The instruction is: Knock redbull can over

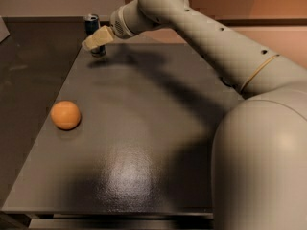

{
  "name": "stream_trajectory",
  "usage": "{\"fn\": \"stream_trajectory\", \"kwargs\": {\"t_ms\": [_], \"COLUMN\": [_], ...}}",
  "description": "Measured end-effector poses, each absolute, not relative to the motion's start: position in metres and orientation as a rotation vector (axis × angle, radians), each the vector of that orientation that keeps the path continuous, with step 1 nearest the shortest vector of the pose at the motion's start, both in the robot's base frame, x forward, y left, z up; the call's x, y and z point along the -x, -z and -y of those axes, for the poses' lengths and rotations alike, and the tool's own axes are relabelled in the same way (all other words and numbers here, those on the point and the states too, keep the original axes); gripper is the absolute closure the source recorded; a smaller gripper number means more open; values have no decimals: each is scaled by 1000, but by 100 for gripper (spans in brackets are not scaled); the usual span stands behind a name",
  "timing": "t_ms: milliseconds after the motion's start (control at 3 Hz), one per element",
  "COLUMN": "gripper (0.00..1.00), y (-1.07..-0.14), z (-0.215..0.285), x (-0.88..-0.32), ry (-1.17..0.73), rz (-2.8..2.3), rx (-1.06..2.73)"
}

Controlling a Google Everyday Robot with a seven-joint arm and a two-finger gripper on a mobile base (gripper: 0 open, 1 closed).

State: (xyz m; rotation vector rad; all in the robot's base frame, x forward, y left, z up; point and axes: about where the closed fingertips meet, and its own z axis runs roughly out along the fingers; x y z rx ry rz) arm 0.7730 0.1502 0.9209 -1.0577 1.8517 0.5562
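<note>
The redbull can (92, 24) is a slim dark-blue and silver can with a silver top. It stands upright at the far left corner of the dark table (144, 128). My gripper (94, 39) reaches in from the right on the long beige arm and lies across the front of the can's lower half, with a gap still between them. The bottom of the can shows just below the gripper.
An orange (65, 115) lies on the left side of the table, well in front of the can. My arm and base (259, 166) fill the right side of the view and hide the table's far right part. The table's left edge runs close to the can.
</note>
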Motion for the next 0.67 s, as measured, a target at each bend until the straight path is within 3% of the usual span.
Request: {"fn": "stream_trajectory", "kwargs": {"t_ms": [667], "gripper": [0], "y": [-921], "z": [-172], "x": [-795], "ry": [-568], "rz": [-1818], "rx": [1016]}}
